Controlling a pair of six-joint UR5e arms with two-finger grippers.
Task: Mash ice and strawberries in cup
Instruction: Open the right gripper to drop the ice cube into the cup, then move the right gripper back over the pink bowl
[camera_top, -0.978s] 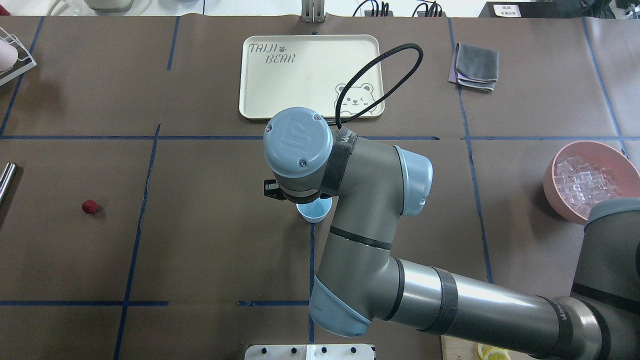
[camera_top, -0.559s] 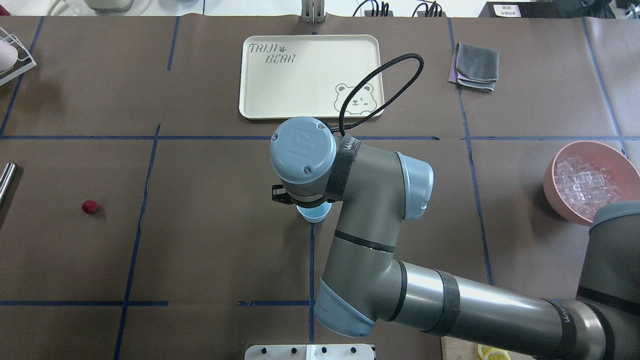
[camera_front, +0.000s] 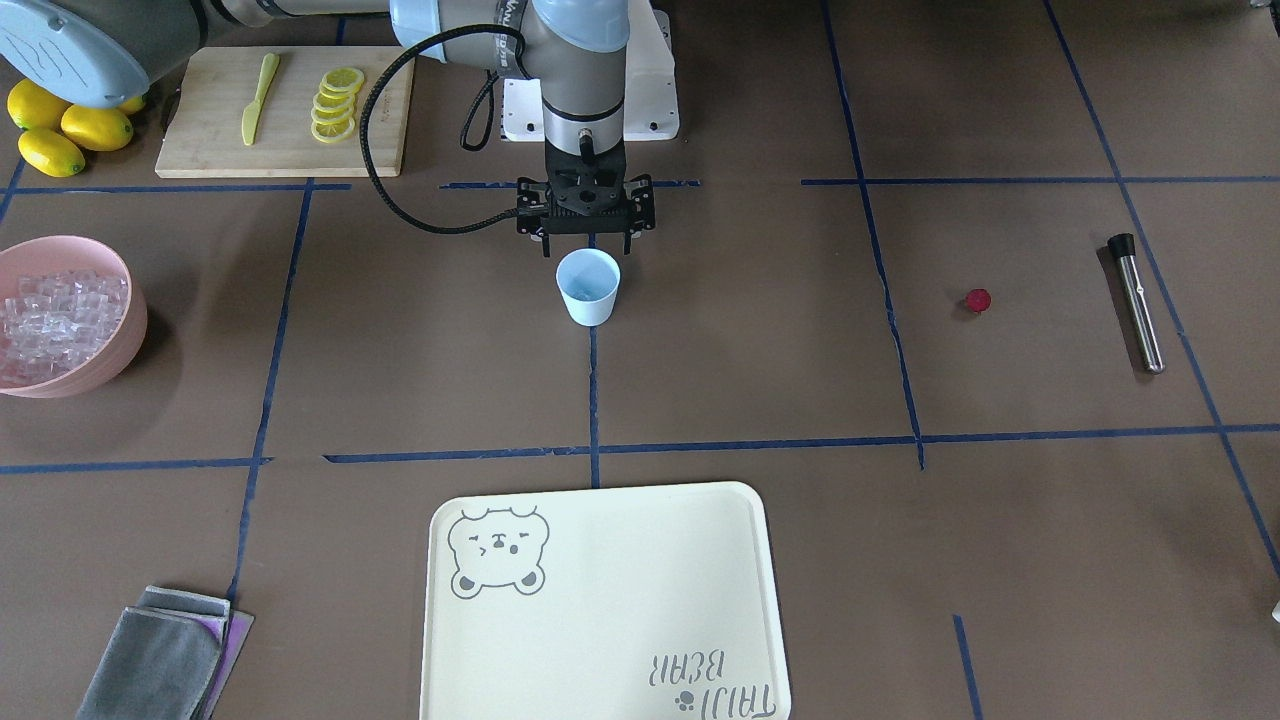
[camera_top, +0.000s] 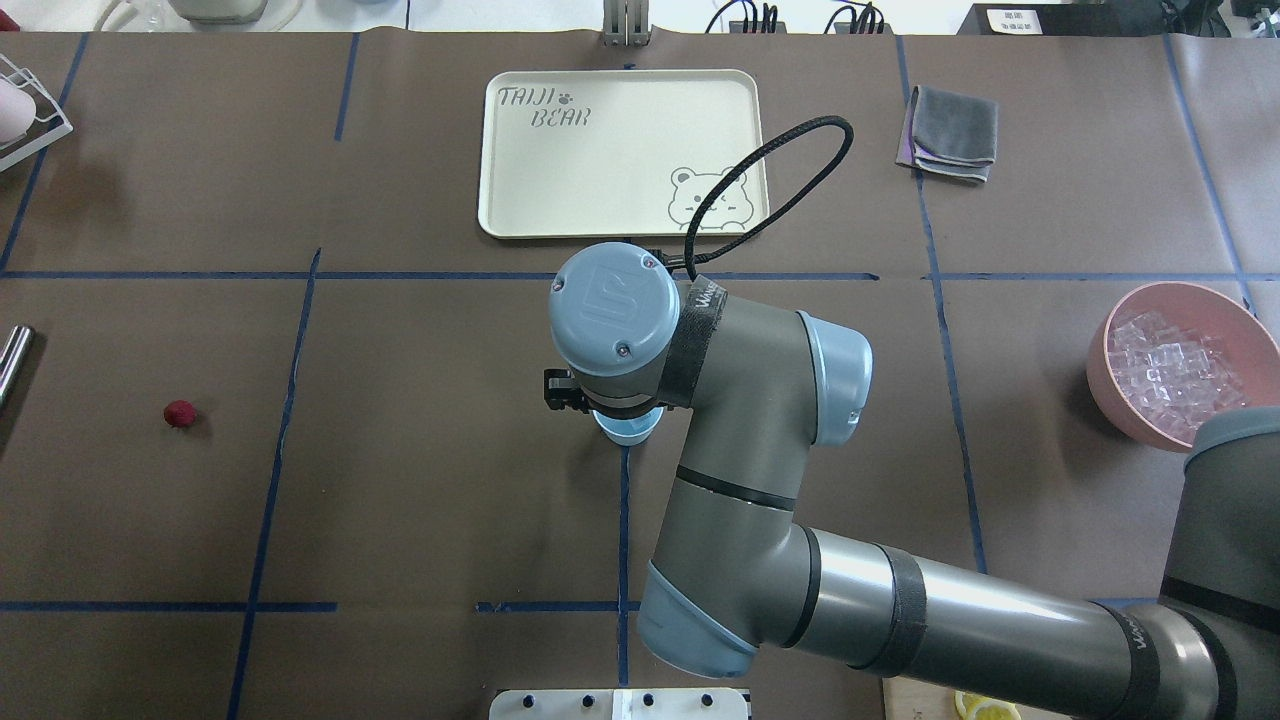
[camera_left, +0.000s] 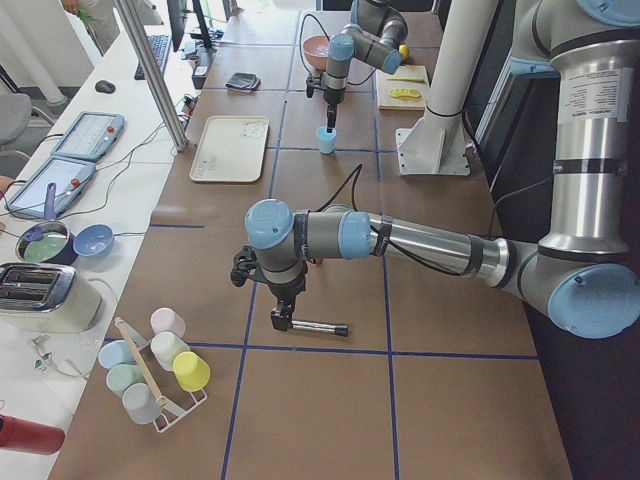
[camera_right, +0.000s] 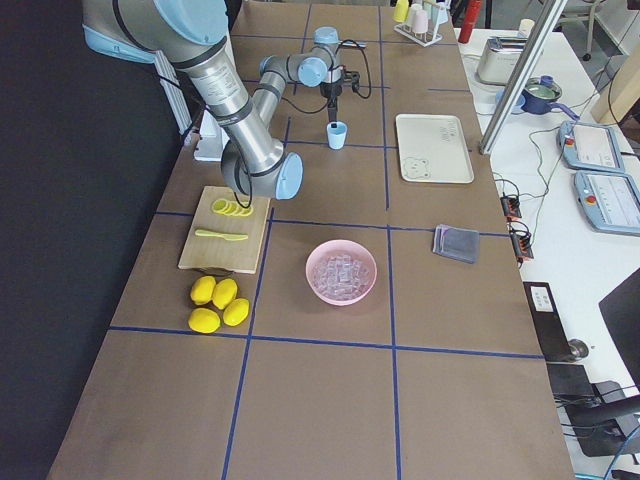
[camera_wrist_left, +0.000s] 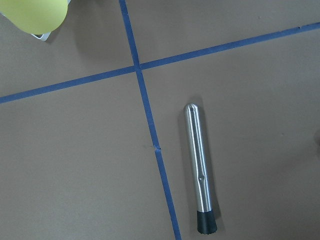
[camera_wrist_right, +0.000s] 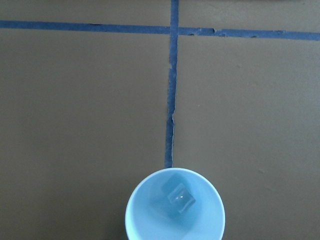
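Found the right gripper (camera_front: 587, 247) hanging straight above the cup (camera_front: 588, 288), jaws spread wide with nothing between them. Saw one cube of ice (camera_wrist_right: 177, 197) lying at the cup's bottom, the rest heaped in the pink bowl (camera_front: 138, 325) out at the right end of the table (camera_front: 760, 330). Saw no red in the cup.

Spotted the strawberry (camera_front: 977, 300) lying bare on the table, well off to the robot's left of the cup and apart from everything. Noted the metal rod (camera_front: 1138, 305) further left again, putting the strawberry between cup and rod, nearer the rod. Read the rod's long axis as running near-to-far across the table, black cap toward the robot's side.

Located the left gripper (camera_left: 282, 314) high above the table, toward the rod's plain end. Could not tell its jaws' state from the side view, wide or narrow, but saw them clear of the rod.

Judged the left arm much the nearer to the strawberry, needing only a short sideways shift toward the cup, against a long reach across for the right. Reckoned so small and round a strawberry likely to roll under a careless pinch.
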